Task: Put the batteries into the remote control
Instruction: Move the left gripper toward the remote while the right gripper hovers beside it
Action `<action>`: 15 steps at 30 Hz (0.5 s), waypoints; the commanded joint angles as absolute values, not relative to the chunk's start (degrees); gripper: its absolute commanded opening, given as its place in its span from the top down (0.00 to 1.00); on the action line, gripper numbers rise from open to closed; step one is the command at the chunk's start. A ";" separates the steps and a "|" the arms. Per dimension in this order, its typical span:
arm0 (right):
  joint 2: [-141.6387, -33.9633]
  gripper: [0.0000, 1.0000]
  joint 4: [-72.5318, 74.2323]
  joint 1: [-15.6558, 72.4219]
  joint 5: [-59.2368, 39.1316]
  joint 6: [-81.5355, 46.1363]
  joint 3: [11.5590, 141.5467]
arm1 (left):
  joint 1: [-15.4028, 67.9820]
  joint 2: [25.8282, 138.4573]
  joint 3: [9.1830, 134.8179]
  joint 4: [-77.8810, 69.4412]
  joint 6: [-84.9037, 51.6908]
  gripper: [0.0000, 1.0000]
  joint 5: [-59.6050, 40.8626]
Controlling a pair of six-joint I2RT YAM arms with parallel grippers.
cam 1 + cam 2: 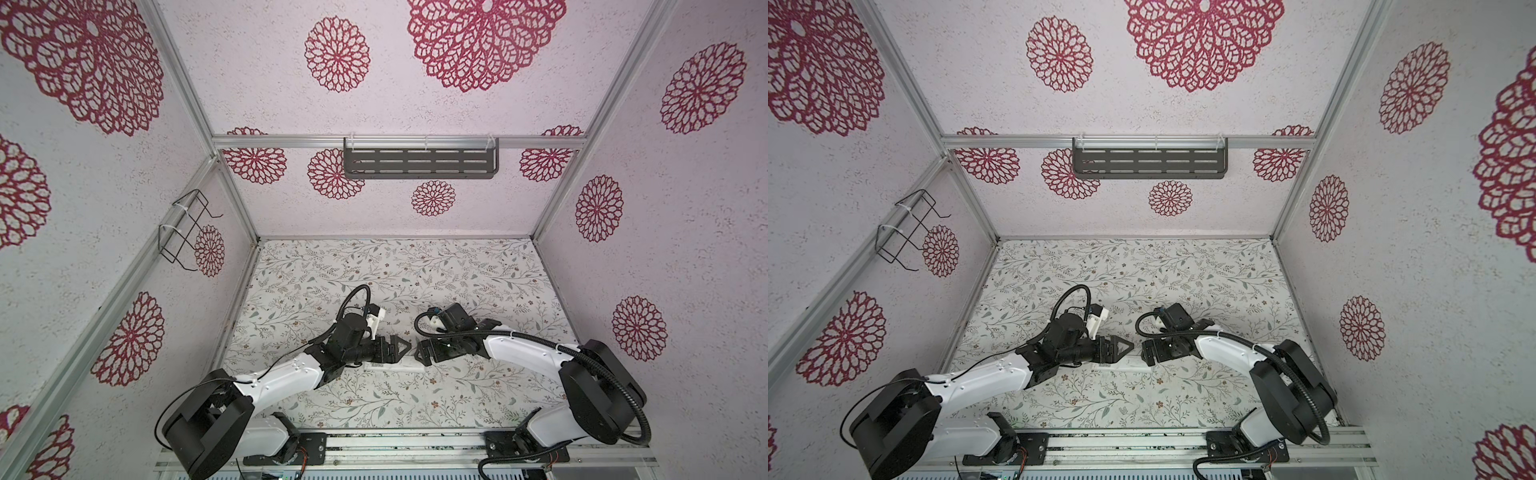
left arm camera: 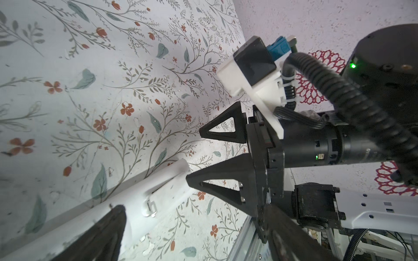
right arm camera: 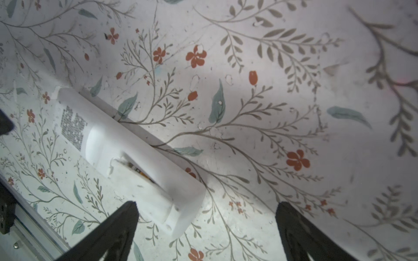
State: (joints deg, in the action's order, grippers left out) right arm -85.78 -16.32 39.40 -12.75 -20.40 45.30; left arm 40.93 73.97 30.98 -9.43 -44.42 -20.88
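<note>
- the remote control [image 1: 397, 368] lies label-up on the floral table [image 1: 457, 291], its long axis running 9 to 3 o'clock, with what look like the batteries [image 3: 138, 170] glinting in its slot.
- the left gripper [image 1: 405, 353] reaches in from 9 o'clock and the right gripper [image 1: 419, 354] from 3, both spread wide and empty just above the remote's 3 o'clock end.

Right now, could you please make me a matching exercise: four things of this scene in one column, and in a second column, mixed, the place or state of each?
Things:
1. remote control
2. right hand
3. wire basket
4. slotted shelf

Place or state:
A. fixed on the back wall
B. open, holding nothing
C. lying on the table, label side up
D. fixed on the left wall

Pairs: 1-C, 2-B, 3-D, 4-A
</note>
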 commanded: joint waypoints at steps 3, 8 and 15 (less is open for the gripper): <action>-87.95 0.01 -16.14 39.99 -12.16 -22.32 46.82 | 40.61 72.65 31.99 -2.11 -41.66 0.02 -19.06; -88.81 0.01 -17.25 39.99 -10.94 -22.41 46.65 | 40.58 72.70 32.77 -0.83 -41.52 0.02 -17.43; -89.82 0.01 -20.34 40.25 -8.00 -21.54 47.51 | 41.43 74.84 35.50 2.86 -39.74 0.02 -17.19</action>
State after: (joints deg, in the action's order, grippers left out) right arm -89.06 -16.86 39.92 -10.33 -21.08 46.70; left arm 40.99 74.11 34.06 1.39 -41.36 -17.61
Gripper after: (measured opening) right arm 0.989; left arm 0.982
